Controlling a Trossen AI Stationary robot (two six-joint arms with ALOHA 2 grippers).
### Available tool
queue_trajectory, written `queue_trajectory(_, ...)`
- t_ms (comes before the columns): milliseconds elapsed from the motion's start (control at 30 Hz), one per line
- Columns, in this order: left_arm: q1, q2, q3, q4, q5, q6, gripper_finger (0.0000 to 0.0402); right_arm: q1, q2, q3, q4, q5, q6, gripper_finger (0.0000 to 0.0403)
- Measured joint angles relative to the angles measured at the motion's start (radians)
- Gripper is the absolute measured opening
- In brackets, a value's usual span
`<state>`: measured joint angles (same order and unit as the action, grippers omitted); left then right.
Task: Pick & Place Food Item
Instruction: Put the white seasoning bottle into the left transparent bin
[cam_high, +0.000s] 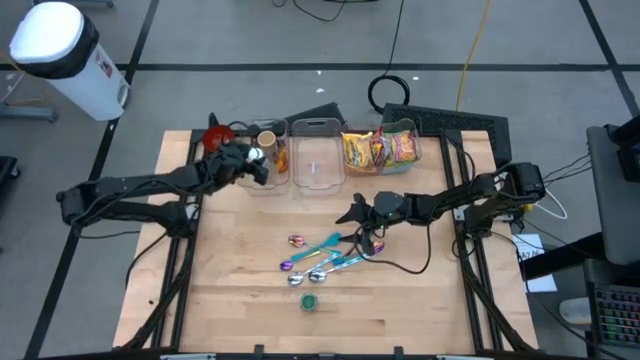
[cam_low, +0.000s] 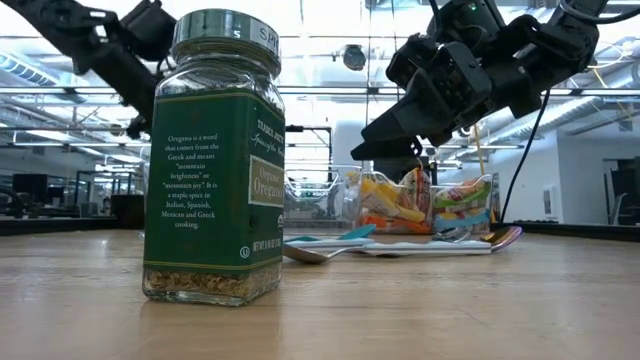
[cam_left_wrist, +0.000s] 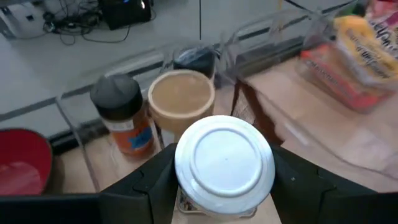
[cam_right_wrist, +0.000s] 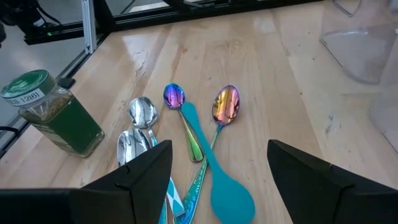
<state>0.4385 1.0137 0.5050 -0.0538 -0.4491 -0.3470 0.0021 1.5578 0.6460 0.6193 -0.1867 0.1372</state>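
My left gripper (cam_left_wrist: 224, 186) is shut on a white-lidded jar (cam_left_wrist: 224, 163) over the far-left clear bin (cam_high: 268, 158). That bin holds an orange-labelled spice bottle (cam_left_wrist: 121, 113) and a tan-lidded jar (cam_left_wrist: 181, 99). My right gripper (cam_right_wrist: 217, 155) is open and empty above several spoons (cam_right_wrist: 199, 134) lying at the table's middle. A green oregano jar (cam_right_wrist: 53, 113) stands upright on the table near the front; it also shows in the low view (cam_low: 215, 150). My left gripper pinches the jar between its two fingers (cam_left_wrist: 155, 180), on the jar's sides just under the white lid (cam_left_wrist: 208, 208). The fingers slant down from the table's left. The jar sits upright, lid up, held above the table.
An empty clear bin (cam_high: 318, 160) stands at the far middle, and one with snack packets (cam_high: 380, 148) to its right. A red bowl (cam_high: 218, 132) is at the far left. Bare wood lies left of the spoons (cam_high: 320, 260) and along the near edge.
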Motion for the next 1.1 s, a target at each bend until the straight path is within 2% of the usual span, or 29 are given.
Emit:
queue_trajectory(333, 0.064, 0.050, -0.070, 0.073, 0.023, -0.039, 0.0209, 0.000, 0.000, 0.000, -0.002, 0.002, 0.000, 0.0254)
queue_trajectory(900, 0.099, 0.164, -0.071, 0.140, 0.004, -0.062, 0.0212, 0.000, 0.000, 0.000, -0.002, 0.002, 0.000, 0.0254)
queue_trajectory(1100, 0.099, 0.167, -0.074, 0.128, 0.008, -0.050, 0.0330, 0.000, 0.000, 0.000, -0.003, 0.002, 0.000, 0.0254)
